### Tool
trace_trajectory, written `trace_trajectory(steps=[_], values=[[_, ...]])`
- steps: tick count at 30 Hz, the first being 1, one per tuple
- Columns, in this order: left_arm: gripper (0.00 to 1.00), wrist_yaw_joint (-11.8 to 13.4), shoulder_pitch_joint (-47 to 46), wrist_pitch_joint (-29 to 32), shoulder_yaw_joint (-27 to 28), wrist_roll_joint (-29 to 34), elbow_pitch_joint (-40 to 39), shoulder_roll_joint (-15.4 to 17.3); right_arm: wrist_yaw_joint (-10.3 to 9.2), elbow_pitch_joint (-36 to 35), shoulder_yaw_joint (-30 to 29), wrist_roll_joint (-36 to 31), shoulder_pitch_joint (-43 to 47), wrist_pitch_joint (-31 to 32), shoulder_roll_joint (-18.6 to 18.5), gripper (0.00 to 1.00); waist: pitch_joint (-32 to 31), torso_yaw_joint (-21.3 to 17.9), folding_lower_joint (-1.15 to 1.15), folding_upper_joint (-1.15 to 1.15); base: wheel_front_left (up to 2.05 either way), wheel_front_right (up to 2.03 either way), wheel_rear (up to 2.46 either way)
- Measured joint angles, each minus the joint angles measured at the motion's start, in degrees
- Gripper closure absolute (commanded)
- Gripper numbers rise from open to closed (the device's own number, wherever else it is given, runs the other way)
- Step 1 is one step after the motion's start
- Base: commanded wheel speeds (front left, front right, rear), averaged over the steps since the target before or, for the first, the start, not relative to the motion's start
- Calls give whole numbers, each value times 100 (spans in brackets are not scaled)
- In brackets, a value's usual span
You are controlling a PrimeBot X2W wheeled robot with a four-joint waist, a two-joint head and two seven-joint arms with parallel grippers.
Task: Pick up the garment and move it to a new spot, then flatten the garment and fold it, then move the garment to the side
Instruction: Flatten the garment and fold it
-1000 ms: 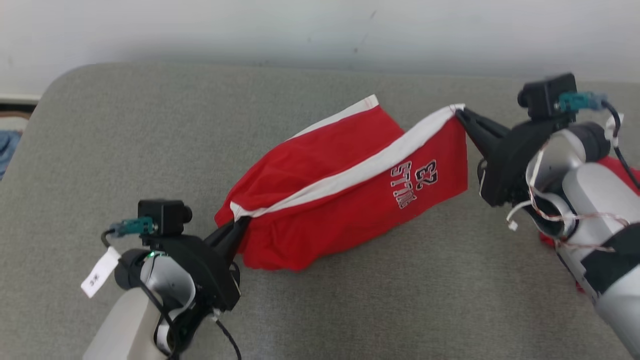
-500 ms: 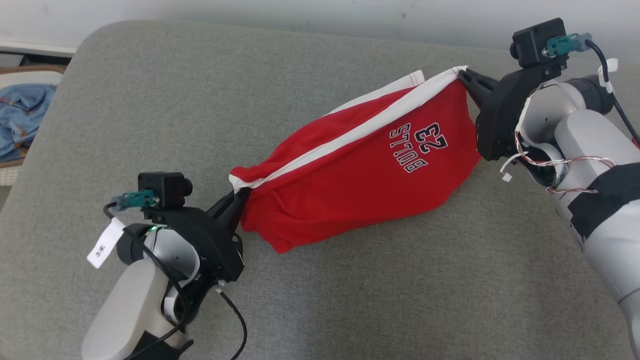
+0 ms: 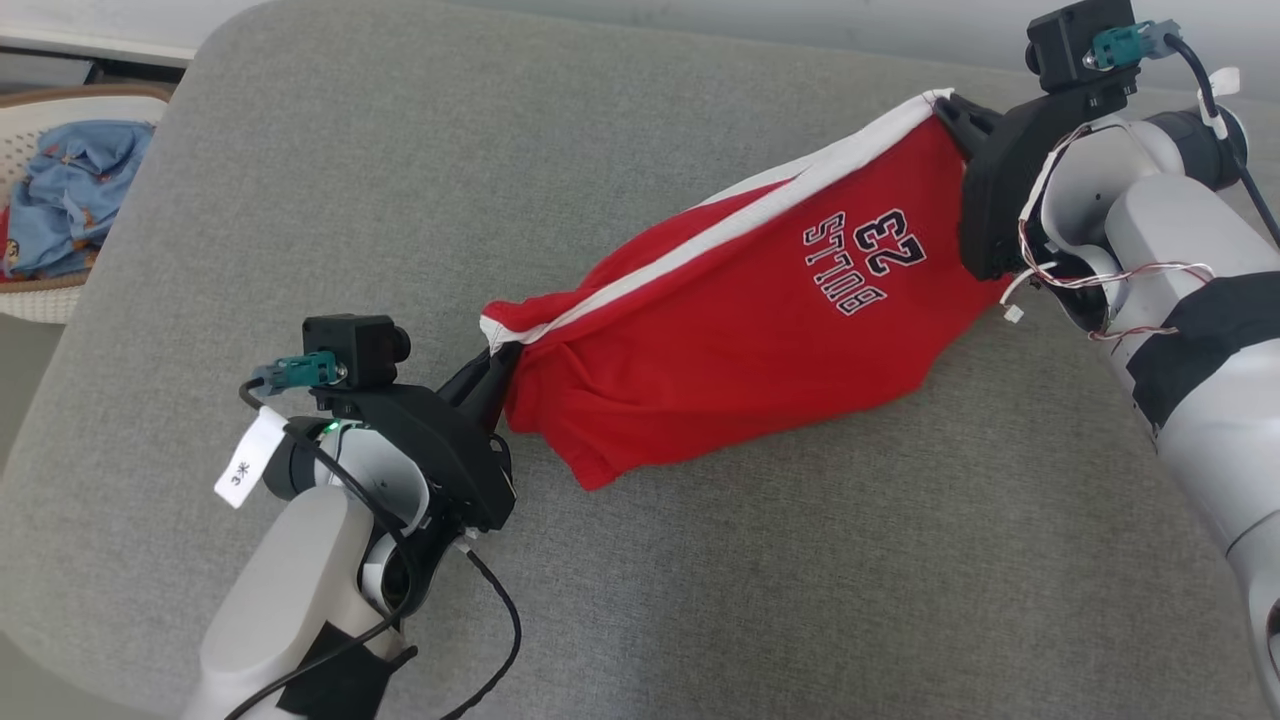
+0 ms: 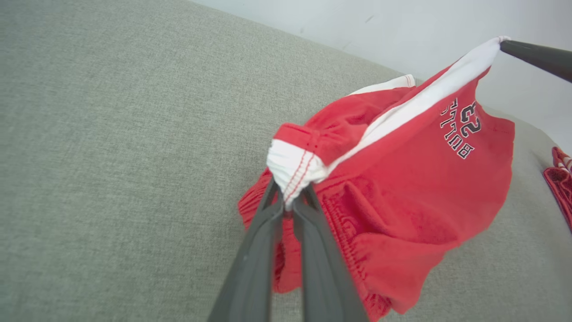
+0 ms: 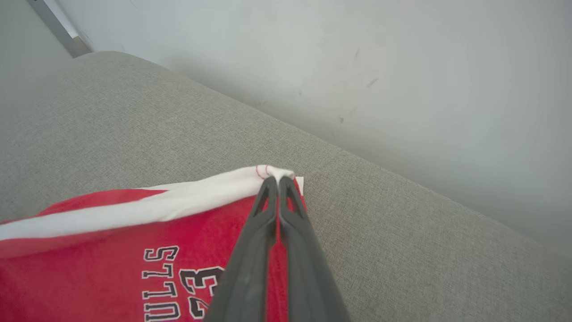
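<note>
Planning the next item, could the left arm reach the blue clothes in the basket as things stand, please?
Probably not: the left tool is shut on the red shorts and must release them first; the blue clothes lie left of the cushion.

Left hand (image 3: 499, 357) lower left, right hand (image 3: 946, 102) upper right, both pinched shut on garment (image 3: 740, 340), arms spread wide

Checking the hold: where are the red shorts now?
Head view, centre: the red white-striped fabric shorts stretch over the grey woven cushion, from the left jaws lower left to the right jaws upper right.
</note>
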Motion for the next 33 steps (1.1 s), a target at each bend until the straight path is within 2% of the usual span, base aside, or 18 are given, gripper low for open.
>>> trace_trajectory(steps=[5, 6, 7, 8, 9, 10, 11, 21, 25, 33], values=[[100, 0, -164, -179, -63, 0, 189, -59, 0, 296, 79, -94, -146, -213, 33, 100, 89, 77, 0, 0, 0, 0, 0], [96, 0, -202, -225, -66, 0, 229, -74, 1, 350, 97, -97, -166, -241, 41, 100, 109, 89, 0, 0, 0, 0, 0], [90, 0, -232, -248, -73, -2, 264, -81, 1, 405, 116, -110, -186, -269, 54, 100, 129, 101, 0, 0, 0, 0, 0], [64, 0, -254, -281, -73, -10, 312, -91, 1, 466, 135, -123, -202, -287, 76, 100, 149, 110, 0, 0, 0, 0, 0], [31, 0, -267, -328, -76, -5, 364, -96, 1, 515, 158, -135, -209, -296, 103, 86, 170, 117, 0, 0, 0, 0, 0], [0, 0, -281, -360, -77, -5, 415, -96, 1, 548, 194, -136, -210, -352, 126, 11, 191, 121, 0, 0, 0, 0, 0], [0, 0, -296, -402, -74, -7, 459, -97, 1, 580, 204, -136, -214, -405, 153, 0, 210, 124, -1, 0, 0, 0, 0], [0, 14, -349, -928, -119, 174, 967, -151, 1, 891, 372, -131, -119, -884, 143, 0, 117, 84, 0, -1, 0, 0, 0], [0, 175, -348, -1327, -37, 255, 996, -146, 1, 945, 389, -60, 187, -1044, 148, 0, -20, 46, -1, -1, 0, 0, 0], [0, 343, -144, -1747, -62, 374, 1115, -107, 2, 1065, 436, 109, 691, -1243, 144, 0, -291, -64, -1, -1, 0, 0, 0]])
